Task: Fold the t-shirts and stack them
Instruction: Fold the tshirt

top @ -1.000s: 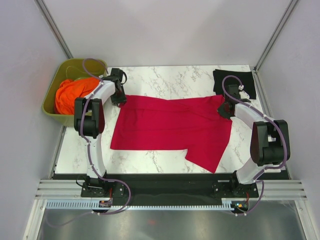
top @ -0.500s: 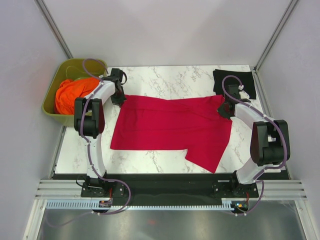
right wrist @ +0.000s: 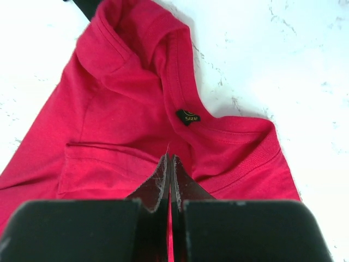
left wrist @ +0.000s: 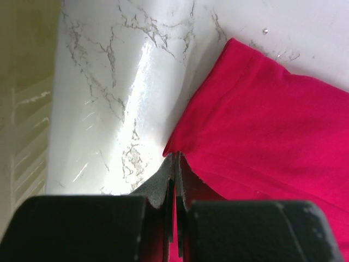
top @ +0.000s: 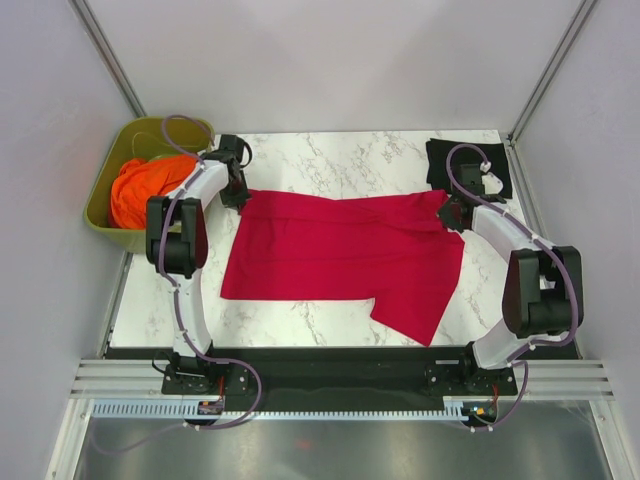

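While your left gripper [left wrist: 174, 164] and right gripper [right wrist: 170, 161] clamped the crimson t-shirt [top: 340, 250] at its far edge, only the black t-shirt [top: 450, 160] lay folded.

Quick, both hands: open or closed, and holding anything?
Left hand: closed, pinching a corner of the red t-shirt.
Right hand: closed, pinching the same t-shirt near its collar.

— The crimson t-shirt [top: 340, 250]?
— Soft matt knit cloth, ribbed at the collar, with a small black woven size label [right wrist: 188, 117].
— The bench [top: 330, 160]?
— Glossy white marble, grey-veined, catching glare.
— The tub [top: 100, 205]?
— Smooth olive plastic, with matt orange cloth [top: 140, 190] inside. The black t-shirt [top: 436, 160] is matt cloth too.
— The left hand [left wrist: 174, 169] and right hand [right wrist: 169, 166]?
— Matt black plastic, with dull grey pads rough at the edges.
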